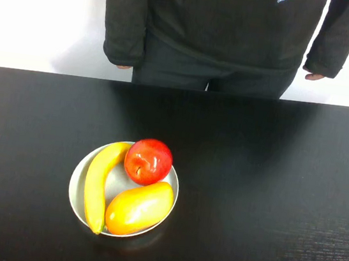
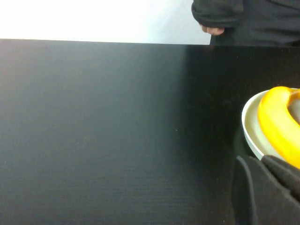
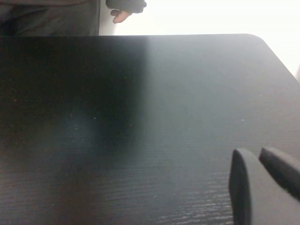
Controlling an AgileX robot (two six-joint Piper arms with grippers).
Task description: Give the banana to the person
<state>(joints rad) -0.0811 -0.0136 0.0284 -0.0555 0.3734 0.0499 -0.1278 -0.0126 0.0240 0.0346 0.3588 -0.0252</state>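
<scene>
We have not begun: the banana (image 1: 97,181) lies in the bowl (image 1: 77,185); left gripper (image 2: 267,187) and right gripper (image 3: 262,183) wait low, fingers closed. Next, we reach with the left.

Curved yellow banana (image 1: 98,185) flat in bowl; dark-topped person (image 1: 230,28) standing beyond table.

banana (image 1: 96,184) outer side open | apple (image 1: 148,161), mango (image 1: 139,207) crowd inner side
</scene>
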